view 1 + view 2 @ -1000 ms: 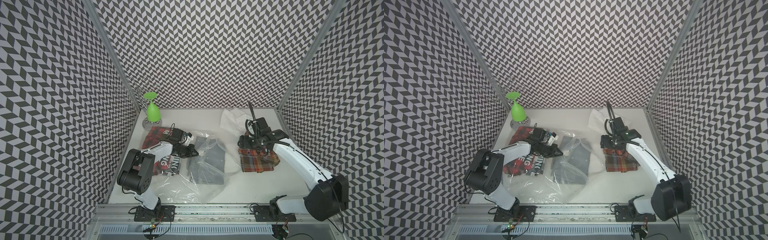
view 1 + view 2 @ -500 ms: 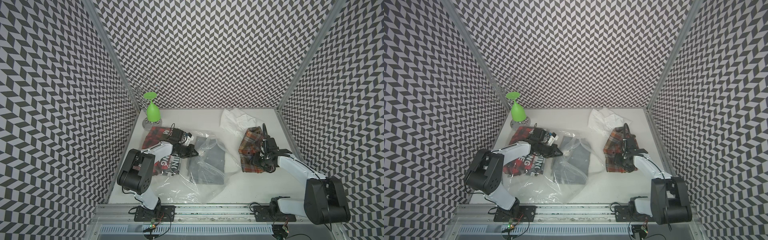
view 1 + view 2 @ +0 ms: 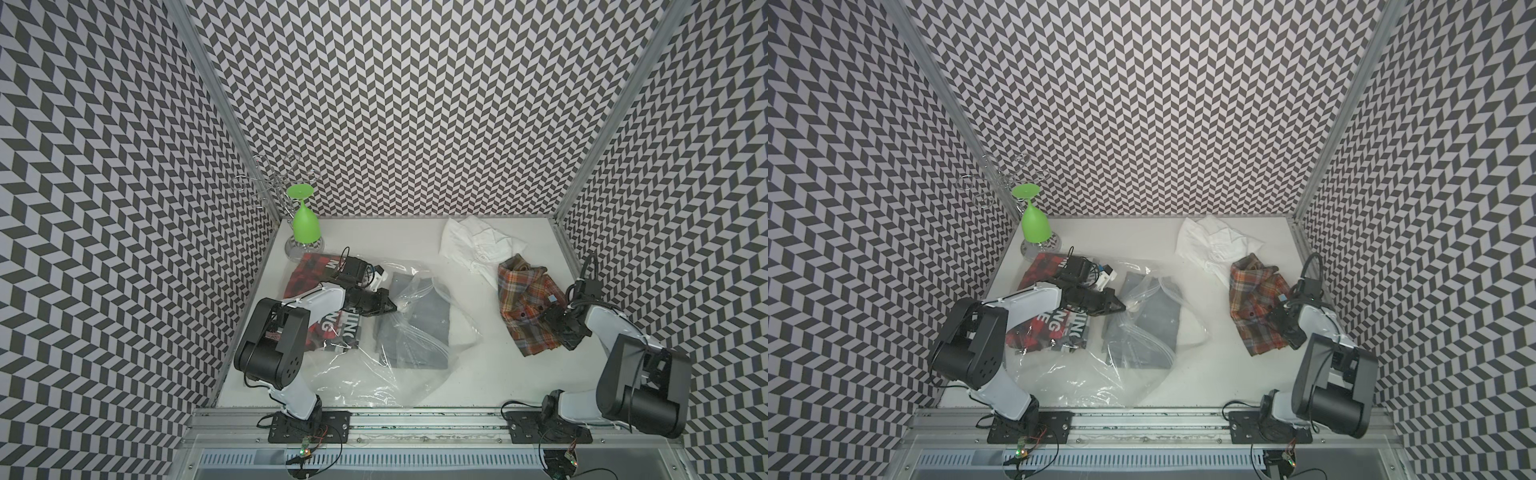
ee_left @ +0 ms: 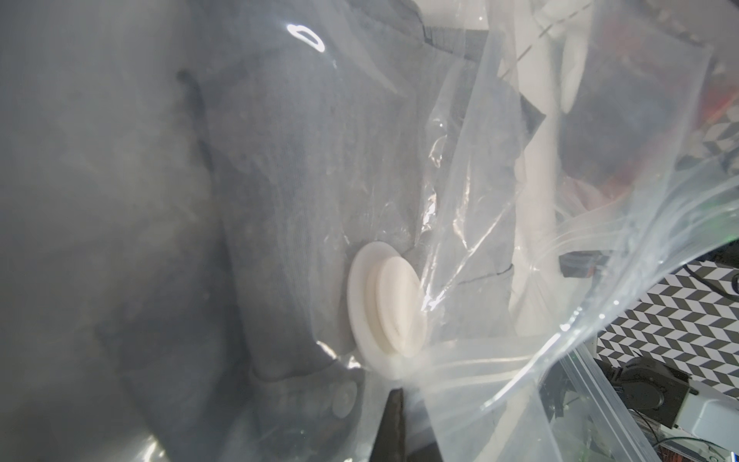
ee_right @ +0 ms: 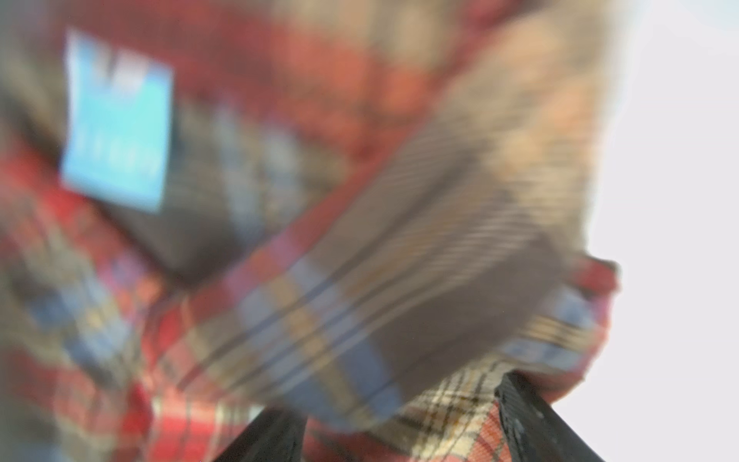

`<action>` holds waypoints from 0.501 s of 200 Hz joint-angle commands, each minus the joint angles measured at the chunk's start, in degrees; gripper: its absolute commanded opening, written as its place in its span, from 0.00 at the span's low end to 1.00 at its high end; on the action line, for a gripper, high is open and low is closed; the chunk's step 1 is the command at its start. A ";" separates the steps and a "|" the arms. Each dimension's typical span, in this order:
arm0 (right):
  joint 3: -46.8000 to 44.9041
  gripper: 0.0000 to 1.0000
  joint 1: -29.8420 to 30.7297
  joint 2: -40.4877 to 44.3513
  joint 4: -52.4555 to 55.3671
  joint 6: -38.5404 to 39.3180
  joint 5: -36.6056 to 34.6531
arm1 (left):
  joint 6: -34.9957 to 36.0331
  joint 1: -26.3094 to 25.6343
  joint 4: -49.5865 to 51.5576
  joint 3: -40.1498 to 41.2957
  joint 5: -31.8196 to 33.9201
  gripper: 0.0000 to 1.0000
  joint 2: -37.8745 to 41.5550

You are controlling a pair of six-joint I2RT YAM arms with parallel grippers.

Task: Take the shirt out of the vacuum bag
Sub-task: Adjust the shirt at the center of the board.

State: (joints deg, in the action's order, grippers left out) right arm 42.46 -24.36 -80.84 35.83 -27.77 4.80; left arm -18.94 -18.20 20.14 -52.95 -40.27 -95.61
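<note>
The vacuum bag [image 3: 374, 365] [image 3: 1100, 374] lies crumpled on the left half of the table. A grey shirt [image 3: 424, 328] [image 3: 1150, 328] [image 4: 280, 160] is inside it. My left gripper [image 3: 392, 307] [image 3: 1123, 308] [image 4: 394, 404] is shut on a pinch of bag plastic right beside the round white valve [image 4: 384, 304]. My right gripper [image 3: 555, 328] [image 3: 1281, 328] [image 5: 396, 420] stands open at the near right edge of an orange plaid shirt [image 3: 528, 307] [image 3: 1258, 299] [image 5: 360, 240]. That shirt lies outside the bag, and its cloth sits between the spread fingers.
A crumpled white cloth [image 3: 473, 241] lies at the back right, touching the plaid shirt. A red-and-black printed garment [image 3: 307, 274] lies under my left arm. A green goblet [image 3: 305, 222] hangs upside down on a wire rack in the back left corner.
My right arm has drawn back from over the far end of the plaid shirt to its near right edge, and the shirt now lies crumpled. The left arm has not moved.
</note>
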 commanded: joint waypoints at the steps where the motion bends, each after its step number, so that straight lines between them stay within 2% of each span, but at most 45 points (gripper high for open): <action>1: 6.39 0.77 -2.40 -0.65 1.45 2.98 -1.17 | 0.66 0.57 0.27 0.20 -0.07 0.00 -0.18; 13: 9.33 0.77 -2.39 -0.12 3.41 3.58 0.60 | 0.57 0.53 -0.04 0.43 -0.31 0.00 -0.31; 38: 13.37 0.77 -2.36 4.25 5.38 2.66 8.70 | 0.04 0.53 -0.79 0.92 -0.76 0.00 -0.45; 67: 11.09 0.82 -1.94 9.54 -3.65 -1.13 25.18 | -0.03 0.53 -1.07 0.50 -0.99 0.00 -1.10; 100: 10.45 0.86 -0.97 6.09 -7.36 -1.74 28.73 | 0.02 0.53 -0.65 -1.05 -1.48 0.00 -2.34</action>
State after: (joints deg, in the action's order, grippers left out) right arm 54.11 -25.98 -71.94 33.61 -28.18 25.91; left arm -19.11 -17.96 19.31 -52.86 -41.28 -96.55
